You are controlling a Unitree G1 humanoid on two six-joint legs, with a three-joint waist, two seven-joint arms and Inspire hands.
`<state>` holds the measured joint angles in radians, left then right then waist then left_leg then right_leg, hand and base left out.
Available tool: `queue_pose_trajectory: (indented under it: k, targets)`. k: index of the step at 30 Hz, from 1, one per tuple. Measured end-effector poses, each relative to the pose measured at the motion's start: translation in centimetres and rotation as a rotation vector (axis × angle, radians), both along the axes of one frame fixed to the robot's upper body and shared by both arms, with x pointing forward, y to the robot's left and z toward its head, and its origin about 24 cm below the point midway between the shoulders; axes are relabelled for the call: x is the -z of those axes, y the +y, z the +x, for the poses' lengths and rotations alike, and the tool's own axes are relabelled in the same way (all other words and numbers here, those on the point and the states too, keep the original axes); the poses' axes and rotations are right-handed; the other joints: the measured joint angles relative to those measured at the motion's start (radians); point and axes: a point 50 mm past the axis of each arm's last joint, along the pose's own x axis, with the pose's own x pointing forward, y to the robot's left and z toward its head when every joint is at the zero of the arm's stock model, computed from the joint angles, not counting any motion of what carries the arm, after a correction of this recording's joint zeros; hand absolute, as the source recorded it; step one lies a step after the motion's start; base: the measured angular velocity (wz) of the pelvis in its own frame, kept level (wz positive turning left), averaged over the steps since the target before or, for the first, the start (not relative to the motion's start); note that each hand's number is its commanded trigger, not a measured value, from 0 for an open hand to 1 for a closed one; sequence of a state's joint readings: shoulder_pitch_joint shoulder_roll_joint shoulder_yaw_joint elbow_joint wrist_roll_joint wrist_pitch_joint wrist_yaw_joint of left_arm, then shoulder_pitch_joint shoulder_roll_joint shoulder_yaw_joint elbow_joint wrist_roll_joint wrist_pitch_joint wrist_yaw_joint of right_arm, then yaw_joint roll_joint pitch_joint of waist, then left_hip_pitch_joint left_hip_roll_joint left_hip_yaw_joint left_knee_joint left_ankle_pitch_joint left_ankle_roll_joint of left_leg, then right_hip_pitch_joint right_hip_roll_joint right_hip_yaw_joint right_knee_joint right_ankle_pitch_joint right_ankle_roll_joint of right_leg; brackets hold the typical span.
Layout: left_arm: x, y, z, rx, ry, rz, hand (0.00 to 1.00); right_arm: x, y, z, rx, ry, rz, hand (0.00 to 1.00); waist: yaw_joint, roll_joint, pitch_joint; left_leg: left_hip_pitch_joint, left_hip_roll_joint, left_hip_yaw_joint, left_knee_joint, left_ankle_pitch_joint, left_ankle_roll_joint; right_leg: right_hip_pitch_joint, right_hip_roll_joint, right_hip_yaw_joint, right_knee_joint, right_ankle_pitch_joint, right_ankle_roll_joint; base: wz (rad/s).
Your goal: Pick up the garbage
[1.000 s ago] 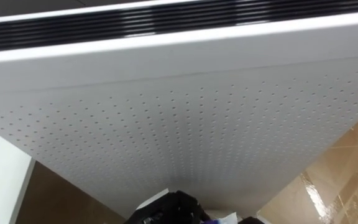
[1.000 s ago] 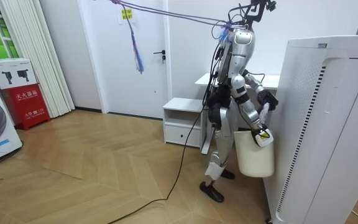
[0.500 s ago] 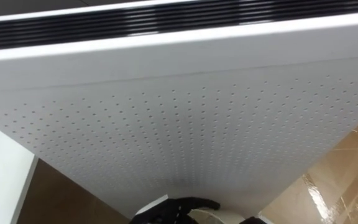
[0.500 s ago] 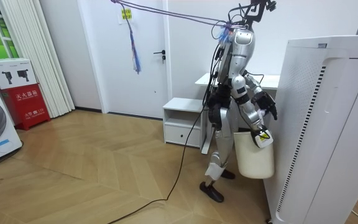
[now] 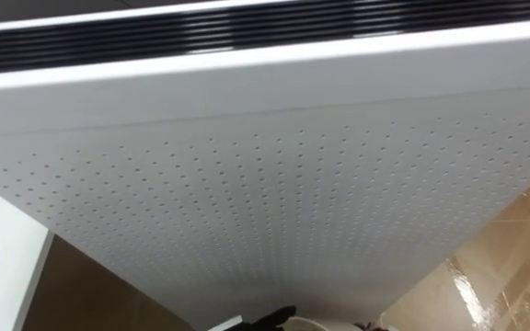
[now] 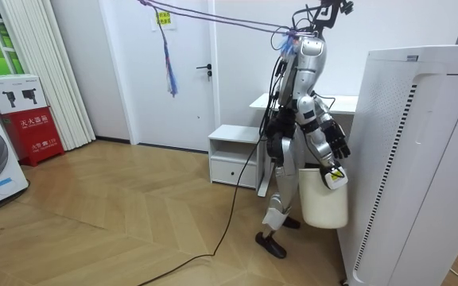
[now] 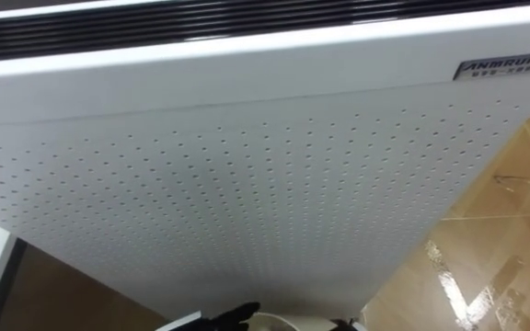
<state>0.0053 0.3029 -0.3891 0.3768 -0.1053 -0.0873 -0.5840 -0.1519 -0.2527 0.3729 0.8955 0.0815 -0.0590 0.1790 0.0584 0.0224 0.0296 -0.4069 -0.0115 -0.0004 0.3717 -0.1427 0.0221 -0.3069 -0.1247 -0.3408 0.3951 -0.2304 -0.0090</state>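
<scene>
- Left hand (image 6: 338, 147): in the room view it hangs right of centre, just above the bin, fingers straight and spread downward. One second earlier it was raised higher, level with the robot's waist; it has since come down toward the bin's mouth.
- Left hand, eye views: a dark fingertip shows at the bottom edge, just left of centre (image 5: 270, 320). One second earlier much more of the hand rose into the frame there, with a small purple and white scrap just to its right. Half a second ago the hand showed more than now, with fingers extended.
- Right hand (image 6: 331, 175): it sits at the near rim of the bin, below the left hand, and is placed as before. Whether it grips the rim cannot be told.
- Bin (image 6: 324, 202): a white tub in the room view's lower right, between the robot's legs and the appliance, unmoved. A pale arc of its rim (image 5: 311, 321) shows at the bottom edge of the eye views.
- Garbage: the bin's inside is hidden, so where the garbage lies cannot be told.
- Appliance (image 5: 274, 184): a tall white unit with a perforated side and a black grille along the top of the frame. The robot stands upright facing it, as before.
- Floor (image 5: 513, 257): wooden, at the lower right of the eye views.
</scene>
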Motion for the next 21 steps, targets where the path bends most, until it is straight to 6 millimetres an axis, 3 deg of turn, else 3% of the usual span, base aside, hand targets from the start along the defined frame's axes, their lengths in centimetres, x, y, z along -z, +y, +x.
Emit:
queue_pose_trajectory:
  k: [12,21]
  targets:
    - [0.3,-0.1,-0.3,0.026,0.015,0.010,0.00,0.2,0.0,-0.2,-0.009,0.012,0.001,1.00,0.000,-0.009,-0.0001,0.015,0.001,0.001,0.003,0.000,0.000,0.012,0.002,0.006,0.000,0.000,0.000,0.00]
    - [1.1,1.0,-0.8,0.132,-0.036,0.273,0.00,0.3,-1.3,-0.4,0.027,0.036,-0.016,1.00,0.003,-0.005,-0.0025,0.020,0.001,-0.001,-0.004,0.000,0.000,0.018,0.002,0.000,0.000,0.000,-0.001,0.01]
